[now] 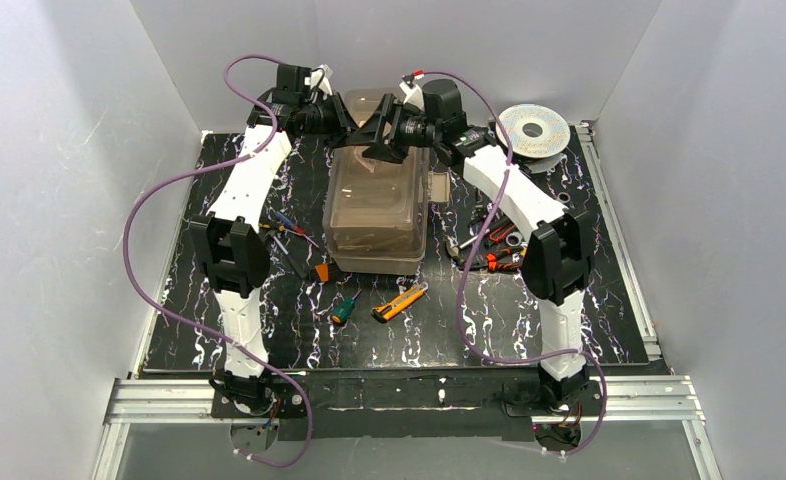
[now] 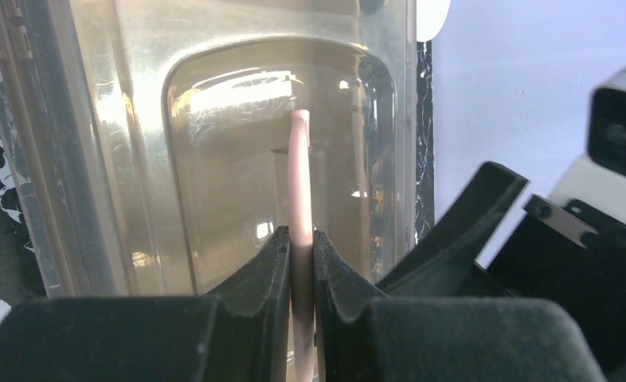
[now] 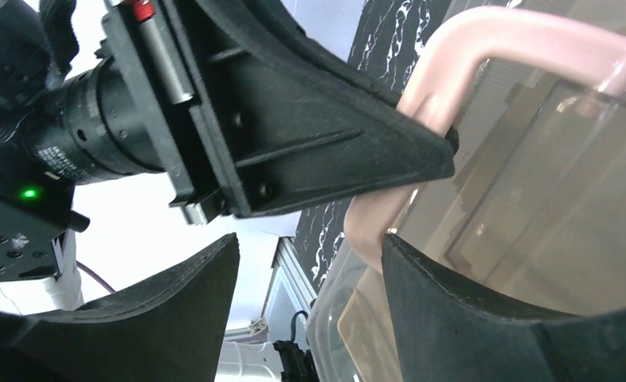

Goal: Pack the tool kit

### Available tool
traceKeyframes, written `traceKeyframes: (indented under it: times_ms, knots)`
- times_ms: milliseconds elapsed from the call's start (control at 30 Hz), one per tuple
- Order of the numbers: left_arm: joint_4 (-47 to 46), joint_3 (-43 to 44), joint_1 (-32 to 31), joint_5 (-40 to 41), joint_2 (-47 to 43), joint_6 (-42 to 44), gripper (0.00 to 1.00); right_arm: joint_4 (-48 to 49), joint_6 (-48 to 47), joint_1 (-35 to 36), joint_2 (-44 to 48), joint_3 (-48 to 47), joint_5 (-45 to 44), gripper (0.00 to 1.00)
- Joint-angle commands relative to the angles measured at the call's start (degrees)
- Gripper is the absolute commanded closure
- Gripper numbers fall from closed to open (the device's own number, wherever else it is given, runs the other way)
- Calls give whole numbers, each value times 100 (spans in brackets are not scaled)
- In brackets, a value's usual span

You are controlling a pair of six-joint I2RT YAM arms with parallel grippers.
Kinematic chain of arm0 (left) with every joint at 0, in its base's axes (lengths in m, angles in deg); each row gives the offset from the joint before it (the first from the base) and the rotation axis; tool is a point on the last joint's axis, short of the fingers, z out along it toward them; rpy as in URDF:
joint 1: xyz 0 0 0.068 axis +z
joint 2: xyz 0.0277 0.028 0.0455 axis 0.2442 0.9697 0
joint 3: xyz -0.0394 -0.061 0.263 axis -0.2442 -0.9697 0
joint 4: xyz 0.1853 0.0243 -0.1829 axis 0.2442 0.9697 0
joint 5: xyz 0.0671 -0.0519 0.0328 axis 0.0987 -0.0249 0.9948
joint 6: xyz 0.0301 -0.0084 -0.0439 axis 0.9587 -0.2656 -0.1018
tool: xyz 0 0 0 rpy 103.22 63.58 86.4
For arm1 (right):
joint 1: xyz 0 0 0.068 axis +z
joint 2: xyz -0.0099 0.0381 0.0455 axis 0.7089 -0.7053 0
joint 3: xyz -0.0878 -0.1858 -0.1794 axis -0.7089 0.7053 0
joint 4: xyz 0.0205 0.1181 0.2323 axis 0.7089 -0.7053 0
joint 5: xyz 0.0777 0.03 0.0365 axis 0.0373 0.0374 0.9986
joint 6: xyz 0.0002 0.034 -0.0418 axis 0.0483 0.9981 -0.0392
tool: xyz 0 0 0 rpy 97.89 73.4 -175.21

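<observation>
The tool kit's beige toolbox (image 1: 374, 215) stands mid-table with its translucent brown lid (image 2: 214, 159) down. Its cream handle (image 2: 300, 175) rises from about the middle of the lid. My left gripper (image 2: 301, 247) is shut on that handle, the pads pressed on both its sides. My right gripper (image 3: 310, 255) hovers open right beside it, nothing between its fingers; its right fingertip (image 3: 421, 270) is against the handle's (image 3: 485, 48) lower bend. Both grippers meet over the box's lid. A yellow knife (image 1: 400, 301) and a green-handled screwdriver (image 1: 343, 310) lie in front of the box.
Screwdrivers (image 1: 289, 230) lie left of the box beside my left arm. Pliers and other small tools (image 1: 499, 250) are heaped to its right under my right arm. A round silver spool (image 1: 534, 130) sits at the back right. White walls enclose the black mat.
</observation>
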Motion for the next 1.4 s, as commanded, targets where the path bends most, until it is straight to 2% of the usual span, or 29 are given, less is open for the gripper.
traceKeyframes:
  times_ms: [0,100,267,400,533,667,767,867,1033,1233,1367]
  knots:
    - [111,284,103,47,-162,217,100,-505,-428,5,681,-364,-361,26]
    - [112,353,134,9,-188,179,100,-757,-631,-98,1000,-136,-650,25]
    - [-24,503,347,-276,-259,-15,100,-267,-660,-460,1813,939,-853,25]
    - [-299,419,670,-544,-415,-295,100,-352,-879,-842,2171,1283,-972,25]
    - [-782,-31,989,-947,-551,-621,100,-639,-1158,-1185,2171,1422,-1059,25]
    - [-1646,-718,1415,-1545,-675,-1102,100,-1132,-1506,-1214,1983,1434,-1923,28]
    - [-2587,-1412,1802,-1967,-690,-1709,100,-1386,-1792,-1207,1604,1141,-2263,28]
    - [-3351,-1738,1980,-2321,-618,-2117,100,-1768,-2154,-1179,1089,547,-2587,29]
    - [-3678,-1923,2106,-2479,-512,-2303,100,-2046,-2579,-1179,324,-198,-2900,30]
    - [-4381,-2180,2120,-2669,-457,-2709,100,-2184,-2759,-1162,-538,-1140,-2644,31]
    - [-4278,-2123,2123,-2704,-485,-2586,100,-1936,-2716,-1155,-682,-1134,-2415,33]
